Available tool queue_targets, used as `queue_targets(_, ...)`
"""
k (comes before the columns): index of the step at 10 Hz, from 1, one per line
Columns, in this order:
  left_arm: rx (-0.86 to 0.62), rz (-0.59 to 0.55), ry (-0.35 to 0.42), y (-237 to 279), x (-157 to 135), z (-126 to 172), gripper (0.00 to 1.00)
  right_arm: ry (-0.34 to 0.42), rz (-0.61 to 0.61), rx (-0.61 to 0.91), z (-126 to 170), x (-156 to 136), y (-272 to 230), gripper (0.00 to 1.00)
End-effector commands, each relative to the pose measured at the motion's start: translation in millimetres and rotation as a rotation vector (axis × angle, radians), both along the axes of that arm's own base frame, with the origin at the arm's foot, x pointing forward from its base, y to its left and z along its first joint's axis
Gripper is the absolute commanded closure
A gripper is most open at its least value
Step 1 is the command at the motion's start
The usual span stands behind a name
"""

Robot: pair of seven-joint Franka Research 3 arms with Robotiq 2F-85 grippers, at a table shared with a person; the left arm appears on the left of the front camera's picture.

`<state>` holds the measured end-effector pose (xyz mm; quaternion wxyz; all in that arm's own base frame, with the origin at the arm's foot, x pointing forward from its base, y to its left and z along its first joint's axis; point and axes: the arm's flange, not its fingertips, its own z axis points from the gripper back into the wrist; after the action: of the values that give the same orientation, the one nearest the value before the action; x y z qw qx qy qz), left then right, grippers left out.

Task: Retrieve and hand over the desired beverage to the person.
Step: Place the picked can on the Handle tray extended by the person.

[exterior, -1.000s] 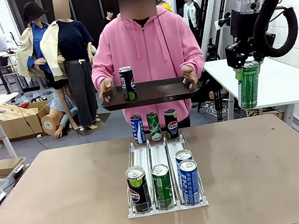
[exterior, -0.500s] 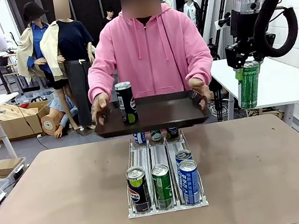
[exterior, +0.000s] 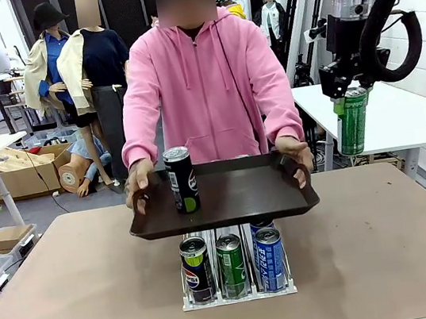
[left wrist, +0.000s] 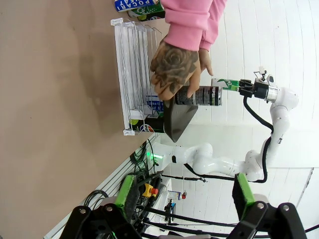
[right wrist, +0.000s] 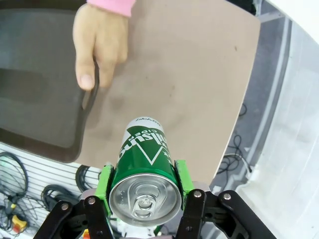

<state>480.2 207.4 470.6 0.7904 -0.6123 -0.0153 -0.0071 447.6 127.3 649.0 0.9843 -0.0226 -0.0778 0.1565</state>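
Observation:
The person (exterior: 201,81) in a pink hoodie holds a dark tray (exterior: 237,213) in both hands, low over the table above the can rack. One black can (exterior: 182,180) stands upright on the tray's left side. High at the right, my right gripper (exterior: 350,95) is shut on a green can (exterior: 353,122) that hangs upright beyond the tray's right end. In the right wrist view the green can (right wrist: 144,169) sits between the green pads, with the tray (right wrist: 40,99) and a hand (right wrist: 97,45) below it. My left gripper (left wrist: 183,199) is open with nothing between its fingers.
A clear rack (exterior: 239,296) on the brown table (exterior: 386,246) holds three cans at its front: black (exterior: 196,268), green (exterior: 230,265) and blue (exterior: 268,257). A white side table (exterior: 402,111) stands behind my right arm. Boxes lie on the floor at far left.
The person has brought the tray forward and lower, from chest height behind the table to just above the rack. My right gripper has stayed in place with the green can.

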Motion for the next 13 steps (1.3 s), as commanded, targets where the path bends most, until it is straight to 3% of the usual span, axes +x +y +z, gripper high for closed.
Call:
queue_targets(1,0.003,0.006,-0.003,-1,-3,1,0.00,-0.016,0.057,0.038,15,11,20,1.00)
queue_targets(7,0.003,0.006,-0.003,-1,-3,1,0.00,-0.037,0.202,0.029,38,25,113,1.00)
queue_targets(13,0.003,0.006,-0.003,-1,-3,1,0.00,-0.041,0.301,0.033,16,25,198,1.00)
